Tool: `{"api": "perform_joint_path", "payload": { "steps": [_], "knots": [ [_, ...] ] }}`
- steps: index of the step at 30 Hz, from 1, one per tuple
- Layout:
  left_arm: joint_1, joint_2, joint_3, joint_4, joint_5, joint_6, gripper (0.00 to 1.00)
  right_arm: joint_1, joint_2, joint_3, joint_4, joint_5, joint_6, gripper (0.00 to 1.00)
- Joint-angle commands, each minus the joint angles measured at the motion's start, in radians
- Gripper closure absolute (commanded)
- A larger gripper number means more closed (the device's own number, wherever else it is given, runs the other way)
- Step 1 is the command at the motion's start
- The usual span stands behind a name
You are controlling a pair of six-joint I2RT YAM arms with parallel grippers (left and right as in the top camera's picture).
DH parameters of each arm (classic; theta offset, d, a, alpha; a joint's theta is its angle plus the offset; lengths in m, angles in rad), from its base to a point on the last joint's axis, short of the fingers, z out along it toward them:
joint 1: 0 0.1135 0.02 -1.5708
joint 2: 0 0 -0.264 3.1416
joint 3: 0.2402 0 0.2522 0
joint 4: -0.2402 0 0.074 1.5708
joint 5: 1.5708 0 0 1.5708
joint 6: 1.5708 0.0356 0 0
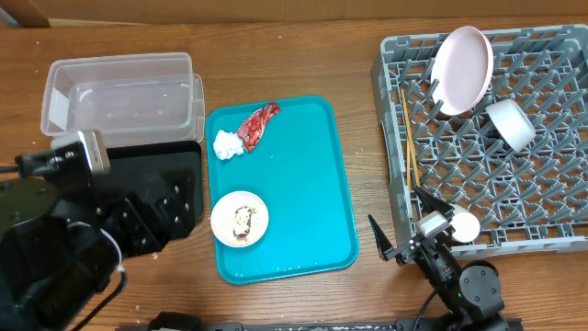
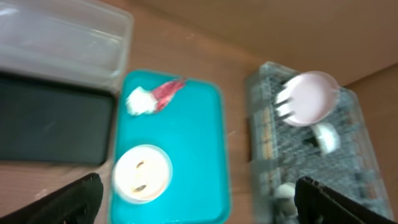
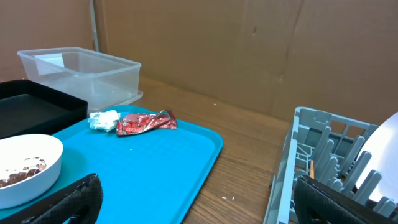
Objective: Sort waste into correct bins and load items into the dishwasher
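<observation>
Waste lies on the teal tray [image 1: 312, 184]: a red wrapper [image 1: 258, 125] just beside a crumpled napkin [image 1: 226, 144], and a white bowl [image 1: 240, 219] of rice and brown scraps. To the tray's left are the clear tub [image 1: 119, 92] and black tray [image 1: 188, 156]. The plate [image 1: 462, 69], second bowl [image 1: 511, 124], cup [image 1: 464, 226] and chopsticks [image 1: 405, 138] rest in the grey rack [image 1: 551, 184]. Left jaws and right jaws both gape wide, holding nothing.

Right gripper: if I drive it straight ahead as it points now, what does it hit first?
Probably the teal tray, at its near rim, straight ahead of the open right gripper. If it runs higher, the red wrapper comes next; depth is unclear.
</observation>
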Motion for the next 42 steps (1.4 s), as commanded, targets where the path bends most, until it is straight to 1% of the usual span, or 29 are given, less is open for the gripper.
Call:
{"api": "perform_joint_path", "payload": {
  "steps": [1, 3, 6, 9, 11, 12, 13, 15, 17, 19, 20, 24, 28, 31, 33, 37, 42],
  "knots": [
    [-0.001, 0.019, -0.008, 0.077, 0.087, -0.011, 0.00, -0.006, -0.012, -0.011, 0.007, -0.006, 0.000, 0.00],
    [-0.001, 0.055, -0.025, 0.103, 0.097, 0.032, 0.00, -0.006, -0.012, -0.011, 0.007, -0.006, 0.000, 0.00],
    [-0.003, 0.146, -0.059, 0.092, 0.141, 0.066, 0.00, -0.006, -0.012, -0.011, 0.007, -0.006, 0.000, 0.00],
    [-0.041, 0.261, -0.108, 0.079, 0.155, 0.122, 0.09, -0.006, -0.012, -0.011, 0.007, -0.006, 0.000, 0.00],
    [-0.090, 0.369, -0.141, 0.087, 0.112, 0.136, 0.16, -0.006, -0.012, -0.011, 0.007, -0.006, 0.000, 0.00],
    [-0.105, 0.397, -0.144, 0.090, 0.097, 0.137, 0.17, -0.006, -0.012, -0.011, 0.007, -0.006, 0.000, 0.00],
    [-0.130, 0.443, -0.145, 0.098, 0.065, 0.142, 0.18, -0.006, -0.012, -0.011, 0.007, -0.006, 0.000, 0.00],
    [-0.185, 0.526, -0.145, 0.132, -0.047, 0.151, 0.18, -0.006, -0.012, -0.011, 0.007, -0.006, 0.000, 0.00],
    [-0.238, 0.613, -0.145, 0.170, -0.206, 0.151, 0.12, -0.006, -0.012, -0.011, 0.007, -0.006, 0.000, 0.00],
    [-0.270, 0.688, -0.145, 0.197, -0.316, 0.151, 0.07, -0.006, -0.012, -0.011, 0.007, -0.006, 0.000, 0.00],
    [-0.281, 0.729, -0.145, 0.209, -0.358, 0.152, 0.05, -0.006, -0.012, -0.011, 0.007, -0.006, 0.000, 0.00],
    [-0.288, 0.889, -0.145, 0.246, -0.445, 0.170, 0.04, -0.006, -0.012, -0.011, 0.007, -0.006, 0.000, 0.00],
    [-0.264, 1.022, -0.145, 0.293, -0.477, 0.185, 0.05, -0.006, -0.012, -0.011, 0.007, -0.006, 0.000, 0.00],
    [-0.242, 1.086, -0.145, 0.380, -0.487, 0.251, 0.00, -0.006, -0.012, -0.011, 0.007, -0.006, 0.000, 0.00],
    [-0.230, 1.118, -0.145, 0.413, -0.470, 0.279, 0.01, -0.006, -0.012, -0.011, 0.007, -0.006, 0.000, 0.00],
    [-0.217, 1.177, -0.145, 0.442, -0.375, 0.318, 0.06, -0.006, -0.012, -0.011, 0.007, -0.006, 0.000, 0.00],
    [-0.216, 1.209, -0.145, 0.478, -0.375, 0.359, 0.22, -0.006, -0.012, -0.011, 0.007, -0.006, 0.000, 0.00]
  ]
}}
